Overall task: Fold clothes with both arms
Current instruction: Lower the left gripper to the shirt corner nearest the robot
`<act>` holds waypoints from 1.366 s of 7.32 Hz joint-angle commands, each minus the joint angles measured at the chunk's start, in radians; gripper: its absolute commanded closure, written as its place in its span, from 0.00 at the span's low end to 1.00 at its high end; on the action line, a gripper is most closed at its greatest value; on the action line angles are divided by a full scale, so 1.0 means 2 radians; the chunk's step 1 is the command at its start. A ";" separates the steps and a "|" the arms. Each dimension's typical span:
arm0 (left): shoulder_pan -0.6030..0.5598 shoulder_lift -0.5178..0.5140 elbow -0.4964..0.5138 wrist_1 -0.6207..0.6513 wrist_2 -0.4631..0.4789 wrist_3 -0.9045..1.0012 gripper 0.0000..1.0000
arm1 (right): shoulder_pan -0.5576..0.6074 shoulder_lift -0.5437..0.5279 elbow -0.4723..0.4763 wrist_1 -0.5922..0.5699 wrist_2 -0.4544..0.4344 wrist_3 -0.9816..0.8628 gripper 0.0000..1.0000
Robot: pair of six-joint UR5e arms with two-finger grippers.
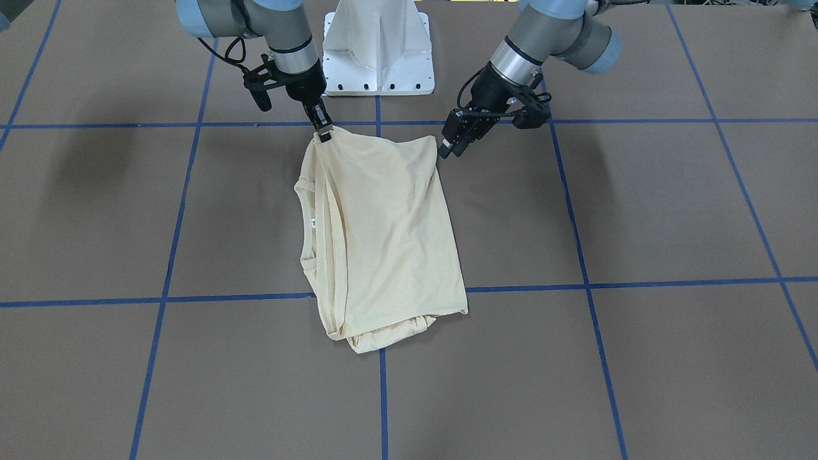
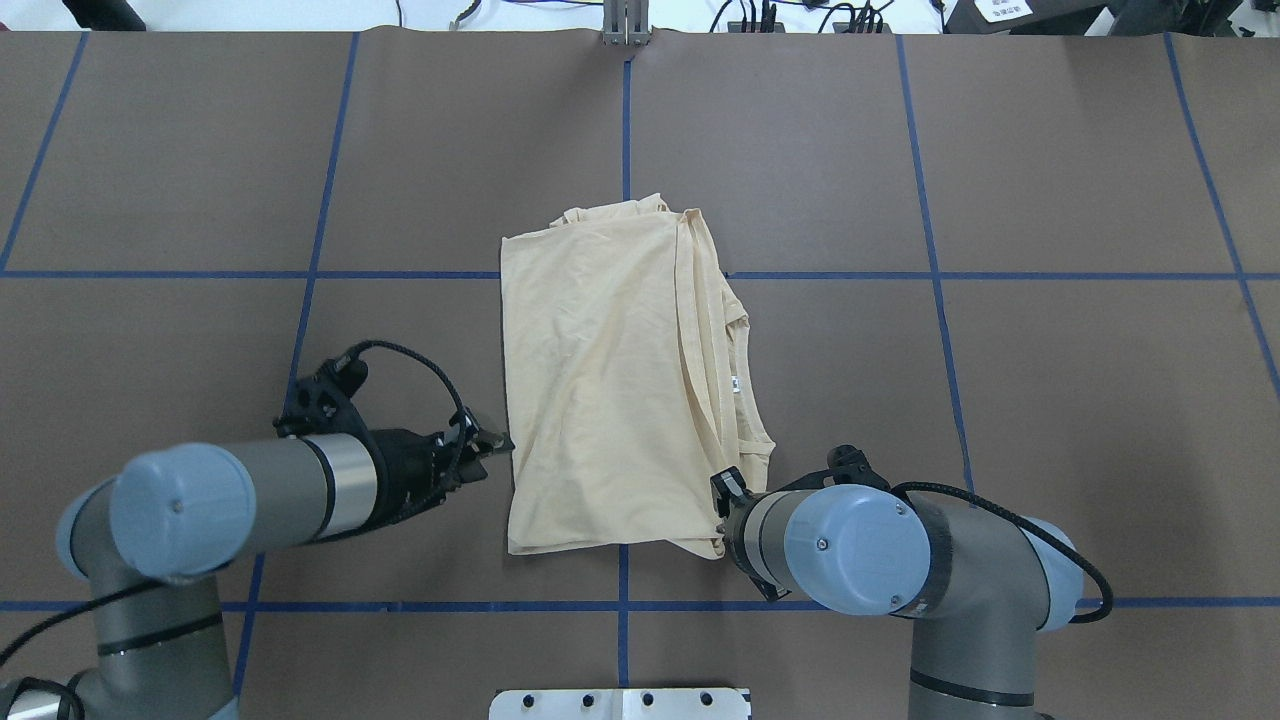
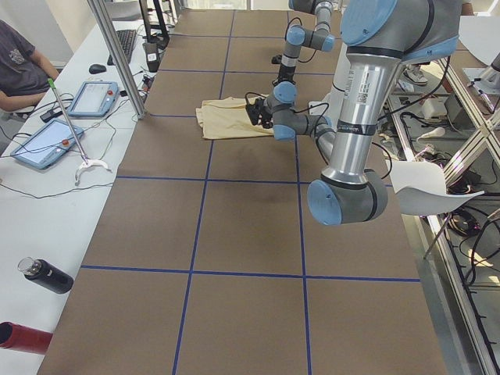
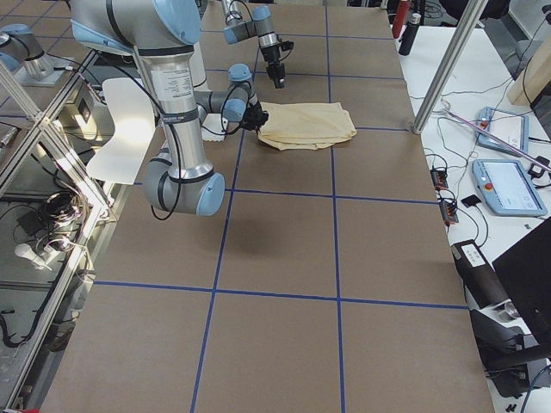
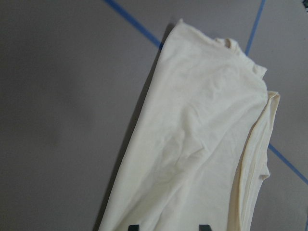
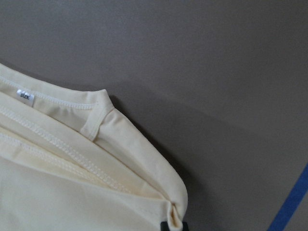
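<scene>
Status at this stage: the left gripper (image 2: 497, 443) is hovering just beside the near left corner of the shirt (image 2: 610, 380). Its two fingers are standing apart and holding nothing. In the left wrist view the fingertips (image 5: 134, 227) are showing over the cloth near its edge.

The shirt is lying in the middle of the table (image 2: 200, 180), already gathered into a long rectangle of several layers. The sleeves are tucked out of sight and no print is showing. The neck opening and its small white tag (image 2: 735, 383) are facing the robot's right.

The right gripper (image 1: 324, 133) is pinching the near right corner, its jaws closed on the stacked hems. It is holding that corner up, apparently slightly off the table.

Judged from this layout, the lengthwise folds are looking finished. The crosswise fold appears to be remaining. For that, the left gripper is needing a grip on its corner first. Both arms are then likely carrying the near edge over toward the far edge.
</scene>
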 commanded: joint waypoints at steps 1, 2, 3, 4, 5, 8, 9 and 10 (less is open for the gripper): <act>0.053 0.002 0.014 0.007 0.050 -0.039 0.49 | 0.000 0.000 0.002 0.000 0.000 0.000 1.00; 0.055 0.000 0.024 0.008 0.050 -0.039 0.49 | 0.000 0.000 0.006 0.000 0.000 0.000 1.00; 0.056 -0.004 0.025 0.007 0.049 -0.039 0.52 | 0.000 0.000 0.007 0.000 0.000 0.000 1.00; 0.063 -0.008 0.025 0.007 0.050 -0.039 0.52 | 0.001 0.000 0.007 0.000 0.000 0.000 1.00; 0.066 -0.009 0.026 0.008 0.050 -0.039 0.53 | 0.001 -0.001 0.010 0.000 0.000 0.000 1.00; 0.076 -0.007 0.029 0.010 0.050 -0.039 0.54 | 0.001 0.000 0.011 0.000 0.000 0.000 1.00; 0.080 -0.007 0.029 0.010 0.050 -0.039 0.48 | 0.001 0.000 0.011 0.000 0.000 0.000 1.00; 0.085 -0.008 0.029 0.010 0.050 -0.039 0.50 | 0.001 0.000 0.011 0.000 0.000 0.000 1.00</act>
